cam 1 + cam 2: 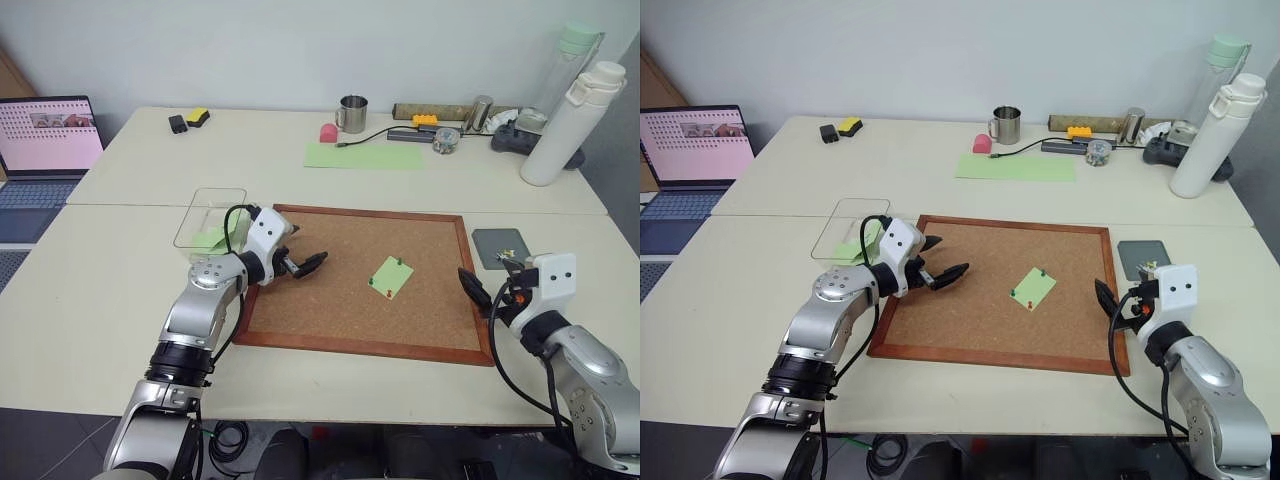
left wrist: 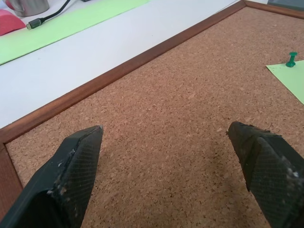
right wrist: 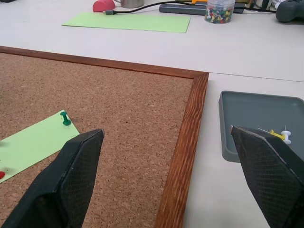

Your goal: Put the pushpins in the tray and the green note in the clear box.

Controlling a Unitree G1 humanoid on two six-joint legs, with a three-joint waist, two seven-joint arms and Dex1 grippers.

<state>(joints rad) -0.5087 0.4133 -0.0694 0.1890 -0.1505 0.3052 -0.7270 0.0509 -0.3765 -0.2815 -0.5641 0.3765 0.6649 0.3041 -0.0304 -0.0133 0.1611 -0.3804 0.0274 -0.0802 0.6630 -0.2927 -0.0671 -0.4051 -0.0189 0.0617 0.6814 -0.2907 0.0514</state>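
A light green note point(image 1: 390, 275) lies on the cork board point(image 1: 300, 320), held by two green pushpins point(image 1: 399, 261) and a red pushpin point(image 1: 371, 283). The clear box point(image 1: 205, 195) stands off the board's left corner with a green paper point(image 1: 212, 239) inside. The dark grey tray point(image 1: 495, 240) sits right of the board and holds yellow and white pushpins point(image 3: 280, 135). My left gripper point(image 1: 305, 250) hovers open over the board's left part, empty. My right gripper point(image 1: 490, 277) is open and empty at the board's right edge, near the tray.
At the back of the table lie a large pale green sheet point(image 1: 362, 155), a metal mug point(image 1: 352, 113), a jar of pins point(image 1: 446, 140) and a tall white bottle point(image 1: 570, 125). A laptop point(image 1: 45, 140) stands at the far left.
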